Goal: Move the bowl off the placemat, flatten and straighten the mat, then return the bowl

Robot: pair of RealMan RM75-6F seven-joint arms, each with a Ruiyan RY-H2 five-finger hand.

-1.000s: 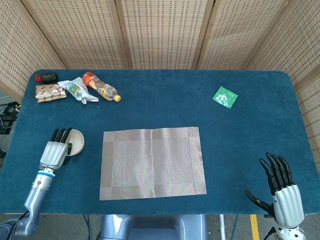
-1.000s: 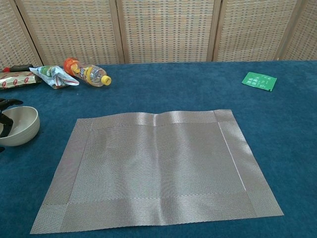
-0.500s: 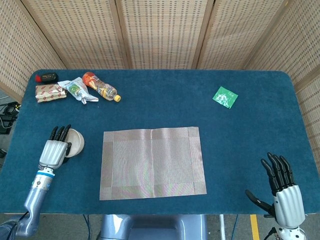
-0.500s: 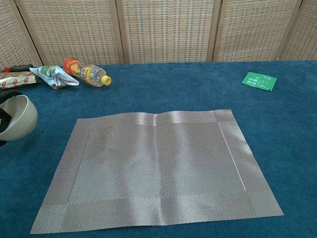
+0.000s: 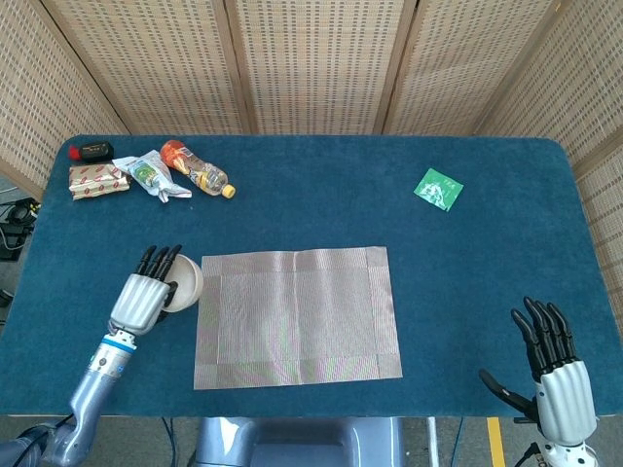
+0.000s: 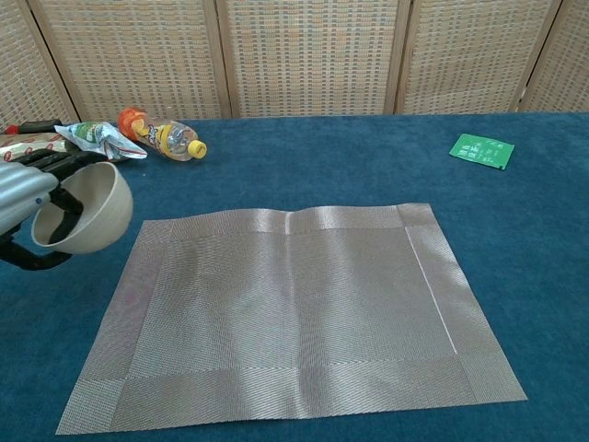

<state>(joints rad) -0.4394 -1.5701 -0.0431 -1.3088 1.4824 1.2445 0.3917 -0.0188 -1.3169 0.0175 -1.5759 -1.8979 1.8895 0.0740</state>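
My left hand [image 5: 146, 295] [image 6: 35, 210] grips a beige bowl [image 5: 187, 284] [image 6: 90, 211], lifted and tilted, just at the left edge of the grey woven placemat [image 5: 297, 315] [image 6: 290, 309]. The mat lies flat in the middle of the blue table, with a slight ripple along its far edge. At the table's near right corner my right hand [image 5: 553, 360] stays open with fingers spread and holds nothing; the chest view does not show it.
A plastic bottle [image 5: 198, 170] [image 6: 161, 135], snack wrappers [image 5: 148, 176] [image 6: 99, 140] and a red-printed packet [image 5: 97, 180] lie at the far left. A small green packet [image 5: 438, 188] [image 6: 481, 150] sits far right. Wicker screens stand behind the table.
My left hand has lifted the bowl off the table and carried it right, up to the mat's left edge. The right hand has barely moved.
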